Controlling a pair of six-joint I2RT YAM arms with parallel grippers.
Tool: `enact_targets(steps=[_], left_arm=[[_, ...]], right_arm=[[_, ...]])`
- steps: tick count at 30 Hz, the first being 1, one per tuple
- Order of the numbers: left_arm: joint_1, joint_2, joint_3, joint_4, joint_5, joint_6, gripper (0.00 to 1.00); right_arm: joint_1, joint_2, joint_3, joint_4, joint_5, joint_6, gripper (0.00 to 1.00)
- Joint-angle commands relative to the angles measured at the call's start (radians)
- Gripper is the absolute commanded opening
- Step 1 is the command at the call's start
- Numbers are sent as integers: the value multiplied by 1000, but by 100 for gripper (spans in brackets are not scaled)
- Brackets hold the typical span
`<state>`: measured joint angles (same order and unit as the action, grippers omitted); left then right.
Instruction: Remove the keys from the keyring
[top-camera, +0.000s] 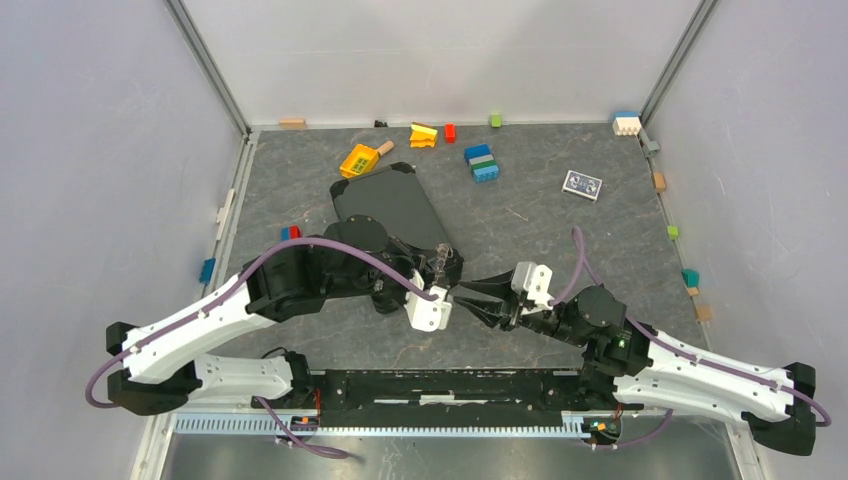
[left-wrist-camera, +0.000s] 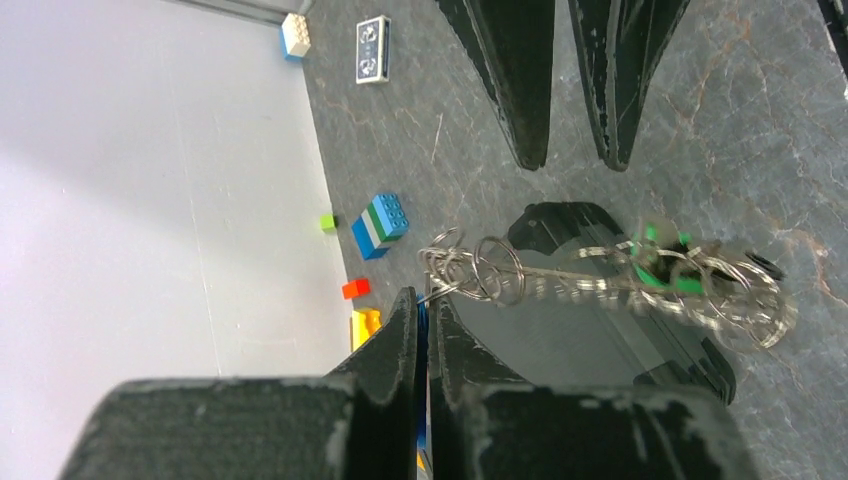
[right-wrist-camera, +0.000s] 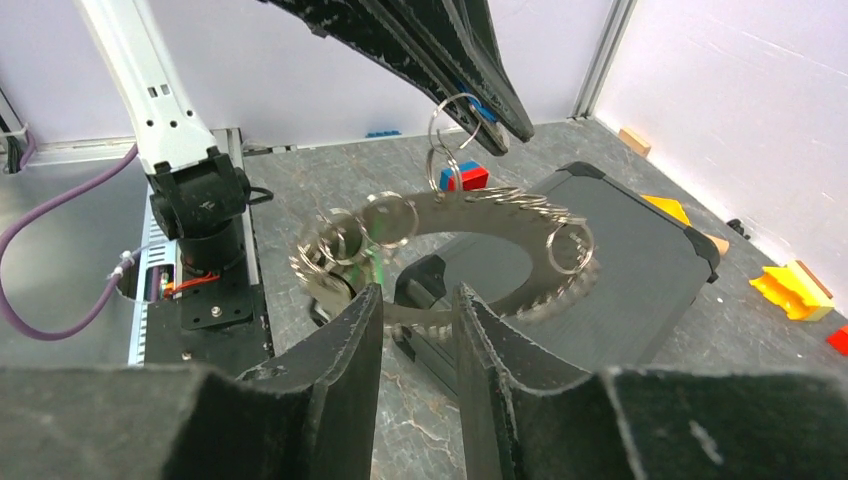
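While the left gripper (left-wrist-camera: 425, 308) pinches shut on a flat blue piece looped to the large, thin metal keyring (right-wrist-camera: 500, 205), it dangles above a black case (right-wrist-camera: 640, 260) — greyish-brass keys (left-wrist-camera: 610, 285) apparently all attached — right gripper (right-wrist-camera: 415, 300) open-jawed close by.

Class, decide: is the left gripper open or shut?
Shut: the left gripper pinches a flat blue piece, and the keyring hangs from it.

The thin keyring (right-wrist-camera: 440, 210) and keys (right-wrist-camera: 560, 290) are shiny metal; the table (right-wrist-camera: 330, 180) is matt, veined grey stone-look.
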<state>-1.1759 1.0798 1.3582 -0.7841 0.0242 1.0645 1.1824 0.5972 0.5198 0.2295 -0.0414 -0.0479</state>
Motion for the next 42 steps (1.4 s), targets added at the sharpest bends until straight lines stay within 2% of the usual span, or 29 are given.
enact_targets(steps=[1,12,18,24,32,37,42], left_arm=[[-8,-12,12,94,68,38,2],[-8,-20,0,95,143,15,2],[-8,-77,-58,173,215,3,2],[-8,-143,-125,246,294,9,2],[-7,-181,-172,258,344,21,2],[-8,-189,-193,258,353,12,2],[-7,-201,-220,271,344,0,2]], right_arm=[[-2,-3,36,-9,33,-18,36],[-1,4,14,74,11,-25,35],[-1,2,10,104,-21,-7,34],[-1,-7,7,108,-154,-32,33],[-1,-2,17,54,-316,-144,34],[0,0,25,12,-310,-187,35],[-1,-30,5,6,-222,-231,35]])
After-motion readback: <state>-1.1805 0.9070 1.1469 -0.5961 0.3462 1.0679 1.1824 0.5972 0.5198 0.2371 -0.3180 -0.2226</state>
